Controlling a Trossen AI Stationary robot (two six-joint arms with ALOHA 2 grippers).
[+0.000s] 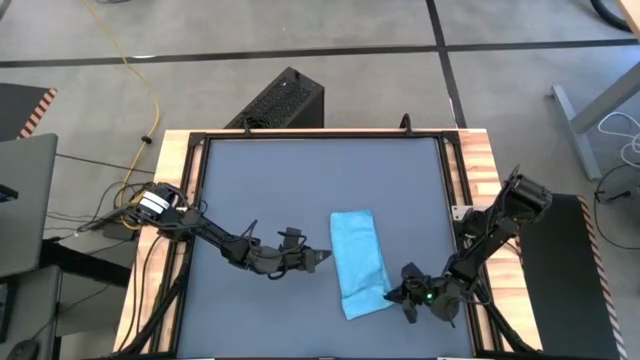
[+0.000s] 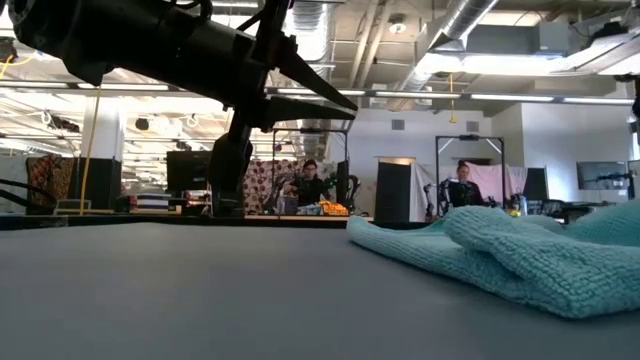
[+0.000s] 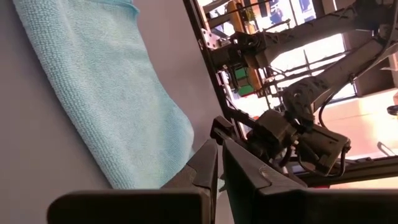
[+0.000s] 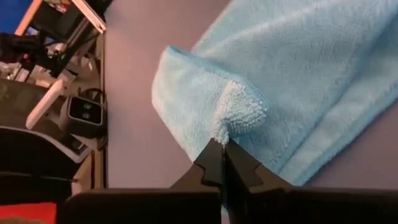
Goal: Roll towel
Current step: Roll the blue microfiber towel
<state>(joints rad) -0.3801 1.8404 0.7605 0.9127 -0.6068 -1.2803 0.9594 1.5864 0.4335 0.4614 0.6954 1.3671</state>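
The sky-blue towel (image 1: 358, 262) lies on the dark grey table (image 1: 270, 180) as a narrow folded strip running from far to near, right of centre. It also fills the right of the low view as the towel (image 2: 500, 250). My right gripper (image 1: 397, 294) sits at the towel's near right corner, shut on it. My left gripper (image 1: 324, 258) is shut and points at the towel's left long edge from the table's left. In the low view the left gripper (image 2: 345, 104) hovers above the tabletop, and it touches nothing. My right gripper pinches a small tip of the towel's near right corner (image 4: 239, 115) between the free ends of its two fingers. It comes slanting down from the table's right near side. The pinched corner is drawn up into a little peak, and the rest of the towel lies flat on the table.
Wooden rails (image 1: 480, 160) and a black frame border the table. A black box (image 1: 285, 98) stands beyond the far edge. People sit far off in the room (image 2: 310, 185). Bare tabletop lies left of and beyond the towel.
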